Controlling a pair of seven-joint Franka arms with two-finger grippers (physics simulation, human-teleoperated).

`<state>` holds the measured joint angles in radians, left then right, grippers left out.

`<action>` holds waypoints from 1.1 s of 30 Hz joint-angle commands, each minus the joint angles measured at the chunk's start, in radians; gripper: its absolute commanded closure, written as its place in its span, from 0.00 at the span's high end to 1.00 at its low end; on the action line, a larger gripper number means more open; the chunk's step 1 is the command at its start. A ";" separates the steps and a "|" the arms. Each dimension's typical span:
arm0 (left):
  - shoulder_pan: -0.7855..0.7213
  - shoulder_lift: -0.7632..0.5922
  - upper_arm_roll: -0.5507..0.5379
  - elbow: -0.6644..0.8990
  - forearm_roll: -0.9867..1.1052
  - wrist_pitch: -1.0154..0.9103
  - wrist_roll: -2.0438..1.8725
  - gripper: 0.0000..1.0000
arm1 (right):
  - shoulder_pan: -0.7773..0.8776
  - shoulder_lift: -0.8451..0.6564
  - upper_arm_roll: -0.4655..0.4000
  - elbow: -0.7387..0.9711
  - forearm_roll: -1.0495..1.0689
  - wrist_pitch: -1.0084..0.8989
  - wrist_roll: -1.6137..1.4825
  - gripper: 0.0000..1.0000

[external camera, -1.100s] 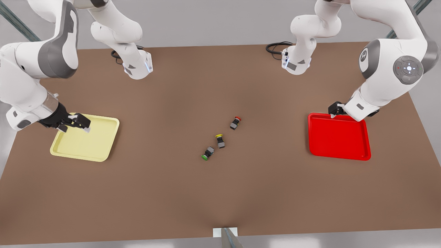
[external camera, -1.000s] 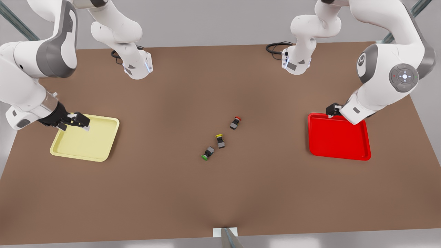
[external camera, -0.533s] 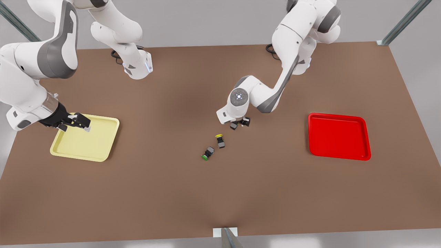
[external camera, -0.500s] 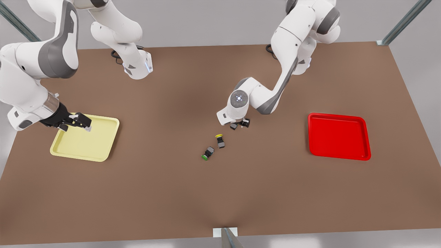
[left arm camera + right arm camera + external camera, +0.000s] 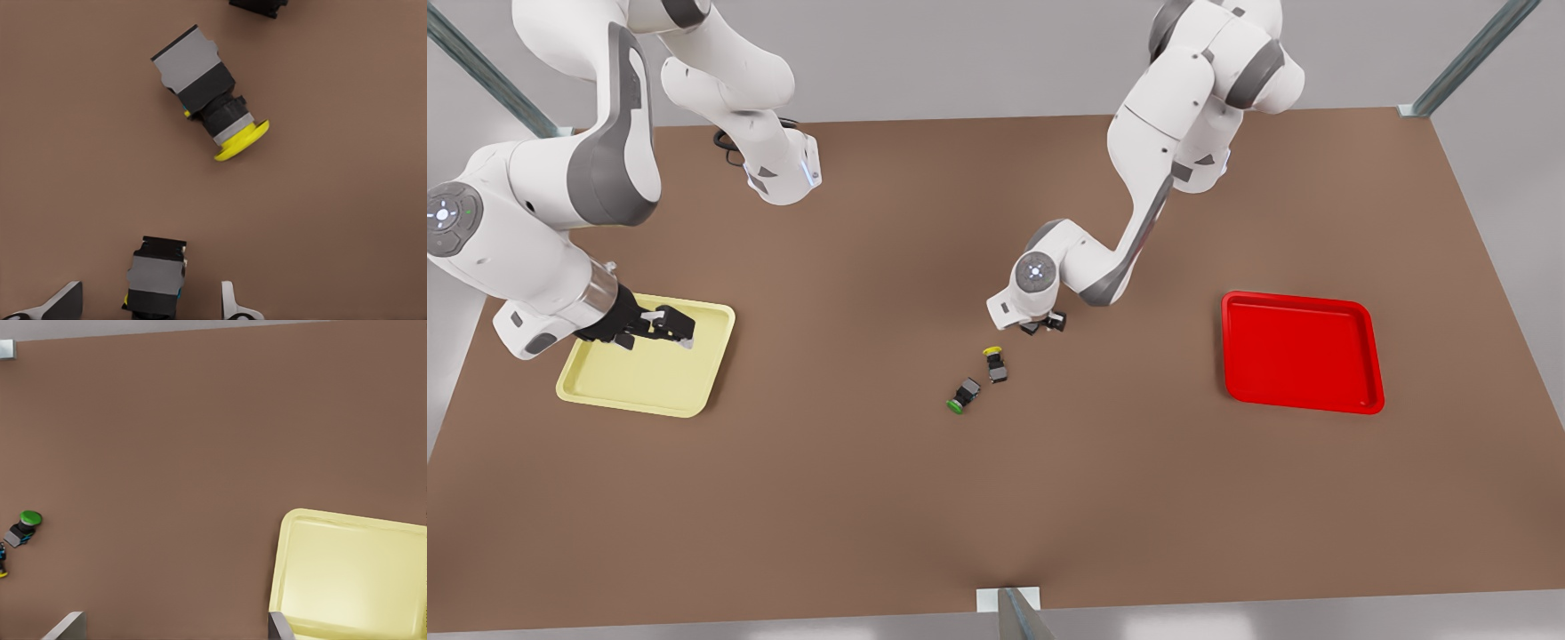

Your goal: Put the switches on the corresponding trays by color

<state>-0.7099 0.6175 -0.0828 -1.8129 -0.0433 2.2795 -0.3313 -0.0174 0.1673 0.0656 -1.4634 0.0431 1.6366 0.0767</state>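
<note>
Left gripper (image 5: 1043, 324): low over table centre; fingers (image 5: 230, 301) spread either side of the red switch (image 5: 156, 280), not closed on it.
Right gripper (image 5: 674, 327): open, empty, over the yellow tray (image 5: 605, 391).
Yellow switch (image 5: 994, 362): on its side, at 7 o'clock from the left gripper.
Green switch (image 5: 963, 395): at 7 o'clock from the yellow switch.
Red tray (image 5: 1300, 356): at 3 o'clock of the table (image 5: 996, 498).

I swung my left gripper (image 5: 1044, 325) away from the red tray (image 5: 1303, 352) and down over the red switch (image 5: 155, 283), fingers spread either side. My right gripper (image 5: 676, 331) edged farther in over the yellow tray (image 5: 640, 382).
</note>
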 commanded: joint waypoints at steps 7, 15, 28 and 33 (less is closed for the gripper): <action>-0.008 0.019 0.002 -0.028 0.008 0.012 0.005 0.97 | 0.001 -0.008 0.014 -0.005 0.000 -0.008 0.002 1.00; -0.016 0.018 0.002 -0.032 0.002 0.029 0.002 0.60 | 0.013 -0.003 0.283 -0.121 -0.074 0.104 0.482 1.00; -0.008 0.008 0.002 -0.028 0.039 0.072 0.066 0.62 | 0.040 0.429 0.620 -0.106 -0.224 0.624 0.815 1.00; -0.006 0.019 0.002 -0.026 0.026 0.074 0.057 0.61 | 0.040 0.529 0.642 -0.043 -0.276 0.641 0.813 1.00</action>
<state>-0.7164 0.6380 -0.0812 -1.8393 -0.0128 2.3521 -0.2794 0.0229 0.6986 0.7071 -1.5023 -0.2345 2.2779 0.8897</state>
